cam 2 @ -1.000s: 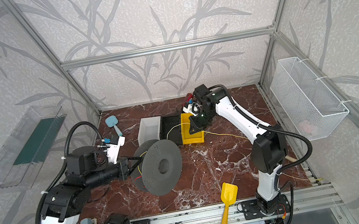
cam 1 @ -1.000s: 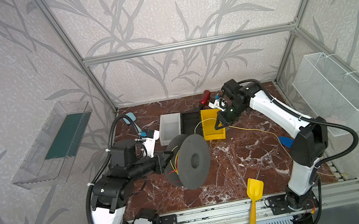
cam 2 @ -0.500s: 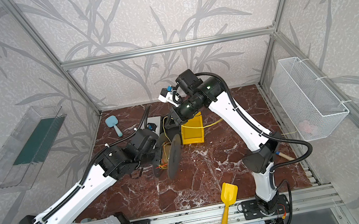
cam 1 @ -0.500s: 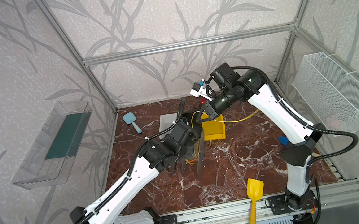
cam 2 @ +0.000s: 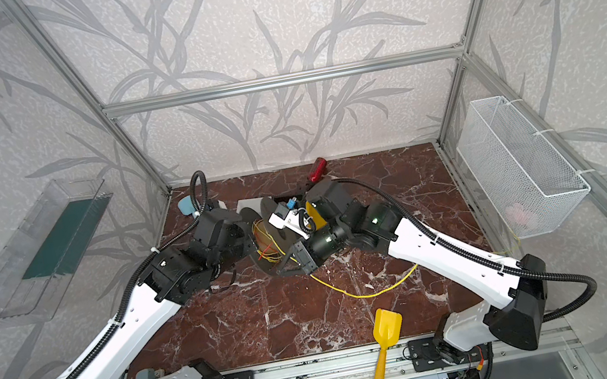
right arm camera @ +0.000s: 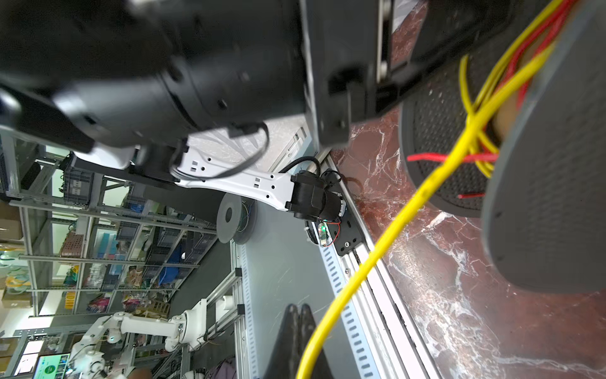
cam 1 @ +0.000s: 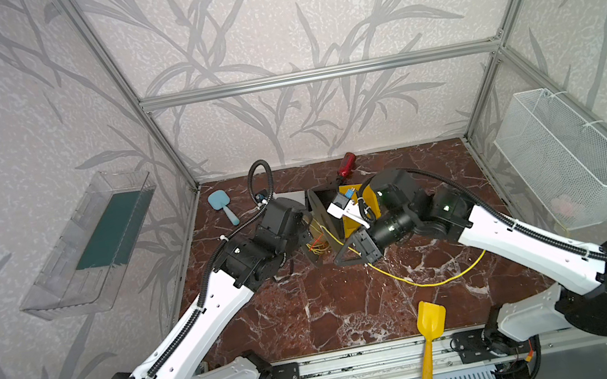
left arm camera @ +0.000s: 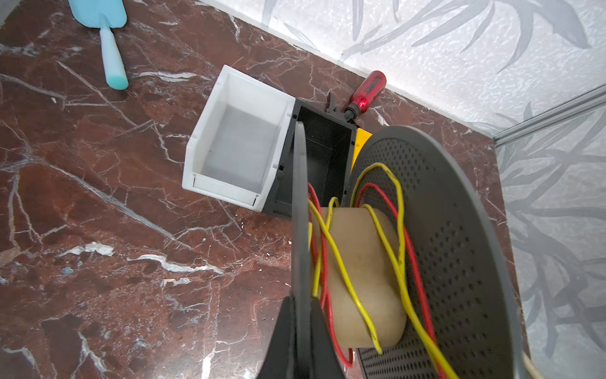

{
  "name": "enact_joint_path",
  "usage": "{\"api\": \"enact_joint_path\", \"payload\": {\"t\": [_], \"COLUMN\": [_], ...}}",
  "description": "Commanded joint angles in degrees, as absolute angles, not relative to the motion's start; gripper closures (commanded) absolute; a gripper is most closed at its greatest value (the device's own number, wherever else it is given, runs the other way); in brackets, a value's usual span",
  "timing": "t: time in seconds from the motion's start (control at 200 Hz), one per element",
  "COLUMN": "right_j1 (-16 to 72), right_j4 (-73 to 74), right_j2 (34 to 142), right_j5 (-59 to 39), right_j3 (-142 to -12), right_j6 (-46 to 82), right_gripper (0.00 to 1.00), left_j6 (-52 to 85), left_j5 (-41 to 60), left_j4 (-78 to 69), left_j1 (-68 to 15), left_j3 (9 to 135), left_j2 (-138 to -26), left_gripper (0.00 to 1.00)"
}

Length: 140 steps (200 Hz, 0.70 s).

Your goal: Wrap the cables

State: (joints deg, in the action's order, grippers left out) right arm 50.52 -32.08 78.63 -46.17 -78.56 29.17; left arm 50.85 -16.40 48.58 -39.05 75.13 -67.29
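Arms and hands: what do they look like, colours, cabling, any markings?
Both are alike: left arm and right arm have white shells, black joints and a black ribbed hose tied on with white ties. Left hand and right hand have plain black fingers.

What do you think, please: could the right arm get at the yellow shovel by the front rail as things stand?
Probably yes, but not at once: the right gripper seems shut on the yellow cable and must release it first. Only marble table and slack cable lie between it and the yellow shovel.
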Motion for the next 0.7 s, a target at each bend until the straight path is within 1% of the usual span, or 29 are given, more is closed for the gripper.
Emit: {"api": "enact_joint_path", "payload": {"t": [0.0, 0.125, 0.18, 0.28, 0.33, 0.35, 0.475, 0.625, 0.66, 0.695], "right_j1": [53.73, 56.65, 56.90, 56.99, 57.04, 56.96, 57.29, 57.70, 57.78, 57.83], "right_j4": [-29.15, -30.47, -29.79, -26.73, -24.52, -23.27, -18.88, -20.33, -21.36, -22.45], "right_j2": [75.18, 74.58, 74.08, 71.72, 70.28, 69.88, 68.01, 66.61, 66.18, 65.77], "right_j5": [-45.70, -42.74, -43.05, -42.27, -41.49, -41.46, -41.28, -41.32, -41.31, -41.24], "right_j3": [-74.80, -70.51, -67.50, -59.64, -55.62, -54.19, -47.72, -45.40, -45.22, -44.90], "right_j6": [28.74, 26.46, 26.82, 28.12, 29.35, 29.79, 32.32, 32.37, 31.98, 31.62], "right_gripper": [1.00, 0.99, 0.96, 0.82, 0.74, 0.73, 0.72, 0.72, 0.74, 0.79], "left_j6": [55.37, 55.69, 55.64, 55.28, 54.95, 54.66, 53.46, 53.01, 52.79, 52.59], "left_j5": [-18.57, -16.76, -14.73, -11.64, -10.68, -10.36, -9.56, -9.87, -9.55, -9.14], "left_j4": [43.35, 43.19, 42.55, 42.36, 42.80, 43.12, 45.14, 45.61, 45.58, 45.55], "left_j1": [-36.49, -35.49, -34.59, -32.57, -31.76, -31.57, -31.00, -29.79, -29.31, -28.67], "left_j3": [79.81, 82.75, 83.50, 84.54, 85.16, 85.52, 87.33, 87.16, 87.18, 87.27], "left_j2": [-68.12, -69.17, -69.17, -68.20, -67.73, -67.68, -67.29, -66.10, -65.88, -65.70], "left_gripper": [1.00, 1.00, 1.00, 1.00, 1.00, 1.00, 1.00, 1.00, 1.00, 1.00]}}
